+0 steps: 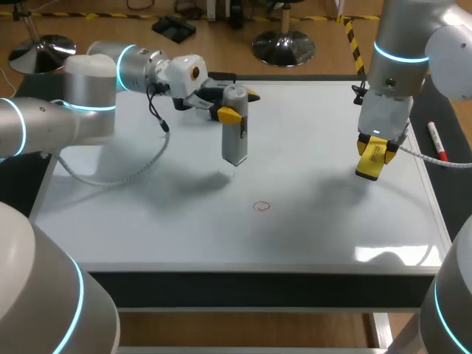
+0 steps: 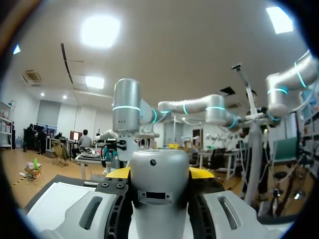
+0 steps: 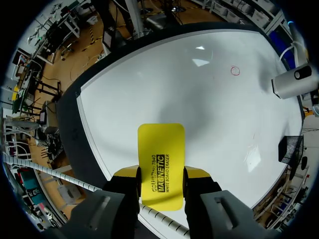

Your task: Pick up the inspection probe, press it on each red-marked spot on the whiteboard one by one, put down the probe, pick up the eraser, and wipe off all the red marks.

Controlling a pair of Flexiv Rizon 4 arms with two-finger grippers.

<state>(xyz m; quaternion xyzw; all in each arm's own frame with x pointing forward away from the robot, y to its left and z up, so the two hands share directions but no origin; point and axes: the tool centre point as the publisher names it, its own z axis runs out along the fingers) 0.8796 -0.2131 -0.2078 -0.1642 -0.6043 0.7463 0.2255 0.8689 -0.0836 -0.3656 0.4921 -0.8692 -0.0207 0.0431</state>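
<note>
Above the whiteboard (image 1: 147, 221), toward its far side, my left gripper (image 1: 240, 105) holds the inspection probe (image 1: 234, 136) upright. The yellow-tipped fingers are clamped on the grey body from both sides and the pointed tip faces down. From the head view the tip appears to hang well clear of the surface, with its shadow beside it. In the left wrist view the probe's rounded top sits squarely between the fingers, so the grasp looks centred.

One red mark (image 1: 261, 206) shows as a small circle drawn on the board. It lies nearer the front edge than the probe tip and a little toward my right, apart from the tip.

My right gripper (image 1: 372, 158) hangs over the right part of the board, its fingers closed on the yellow eraser (image 3: 160, 159), which juts out ahead of them, flat face toward the camera. A red marker pen (image 1: 436, 140) lies off the board, beside its right edge.

I judge the probing step to be over, with the tip away from the circle. The next move calls for carrying the probe back toward the far edge of the board. Then it should be set down, off the marks. With the eraser in my right gripper, wiping could follow once the probe is set down.
</note>
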